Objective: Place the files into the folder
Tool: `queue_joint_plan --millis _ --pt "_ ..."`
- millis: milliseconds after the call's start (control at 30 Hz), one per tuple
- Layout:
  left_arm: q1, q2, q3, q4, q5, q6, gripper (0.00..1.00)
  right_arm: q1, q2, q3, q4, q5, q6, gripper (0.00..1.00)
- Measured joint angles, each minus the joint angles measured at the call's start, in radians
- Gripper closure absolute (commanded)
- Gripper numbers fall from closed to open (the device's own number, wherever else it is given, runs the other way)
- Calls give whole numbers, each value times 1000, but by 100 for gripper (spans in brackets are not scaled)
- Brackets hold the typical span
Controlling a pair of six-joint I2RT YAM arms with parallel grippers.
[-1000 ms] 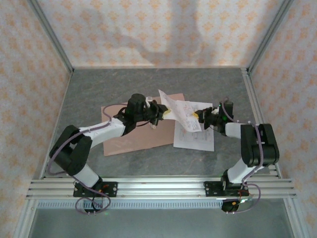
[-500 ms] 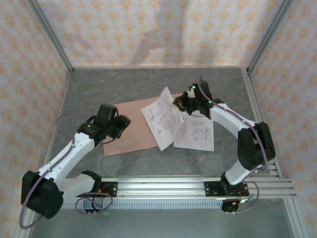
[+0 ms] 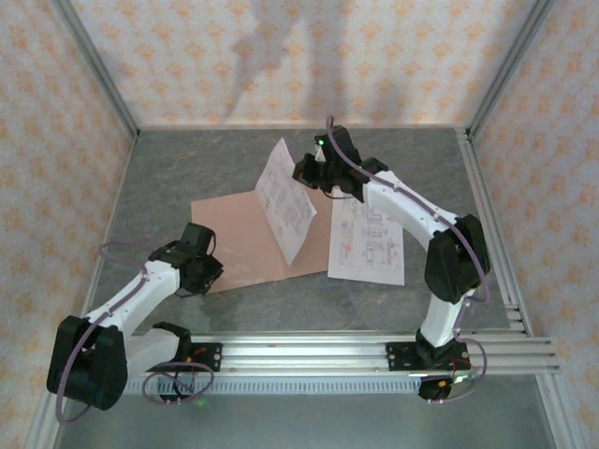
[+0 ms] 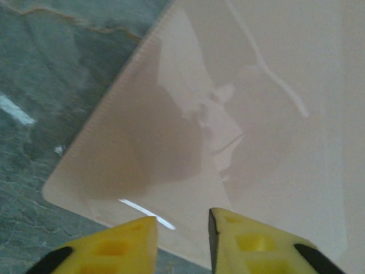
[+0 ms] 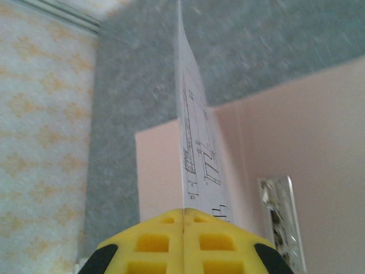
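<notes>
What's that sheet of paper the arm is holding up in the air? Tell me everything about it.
The held sheet is thin white paper printed with fine black line drawings and tables. It stands on edge, tilted, pinched near the middle of its right-hand edge by the right gripper, jaws shut. Its lower corner reaches down over the salmon folder; whether it touches I cannot tell.

We saw the salmon folder lying flat. A printed sheet stood tilted, lifted over it; a second sheet lay flat at its right edge.
</notes>
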Motion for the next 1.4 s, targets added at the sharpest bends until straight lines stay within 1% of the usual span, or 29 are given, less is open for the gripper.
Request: queue_joint_plan --millis 133,300,400,633,900,1033,1167,1300,1400 --pt "53 8 -57 20 19 4 79 8 35 47 74 35 -4 100" --pt "96 -23 -57 20 34 10 82 9 132 45 211 53 -5 100" --pt "125 -21 -57 19 43 23 84 11 182 15 280 72 -23 100" --pt "172 53 -38 26 74 74 86 18 179 -109 388 149 -90 100" --pt "180 153 28 32 74 149 88 33 158 -233 489 253 -170 100" --pt "182 173 41 36 74 177 89 37 146 -254 520 304 -217 100" --pt "182 192 56 38 68 204 90 46 141 -256 552 340 -295 100" --pt "182 200 64 39 66 224 90 87 139 -256 575 364 -372 100" --pt "182 201 65 39 64 240 91 140 139 -257 584 388 -427 100"
